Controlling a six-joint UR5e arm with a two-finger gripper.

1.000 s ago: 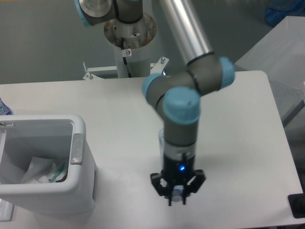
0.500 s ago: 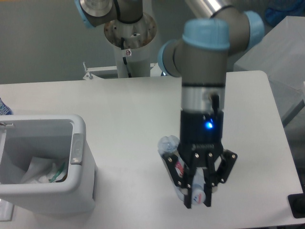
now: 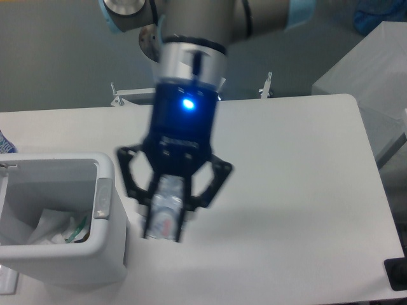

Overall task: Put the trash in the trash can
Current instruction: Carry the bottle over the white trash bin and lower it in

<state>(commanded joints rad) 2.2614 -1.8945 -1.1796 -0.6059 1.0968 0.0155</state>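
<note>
My gripper (image 3: pixel 166 219) hangs high above the table, close to the camera and blurred by motion, shut on the crushed clear bottle (image 3: pixel 164 213) with a red-and-white label. The bottle is held between the fingers just right of the trash can (image 3: pixel 102 190), a white bin with thick walls and a grey tab (image 3: pixel 102 198) on its right rim. Inside the bin lies the crumpled white wrapper with green marks (image 3: pixel 60 229).
A bit of a blue-and-white packet (image 3: pixel 5 145) shows at the left edge behind the bin. The arm's base column (image 3: pixel 170 63) stands at the back of the white table (image 3: pixel 299 190). A dark object (image 3: pixel 397 274) sits at the lower right corner.
The gripper has lifted the bottle off the table and carried it left and up, from the front middle toward the bin's right side.
</note>
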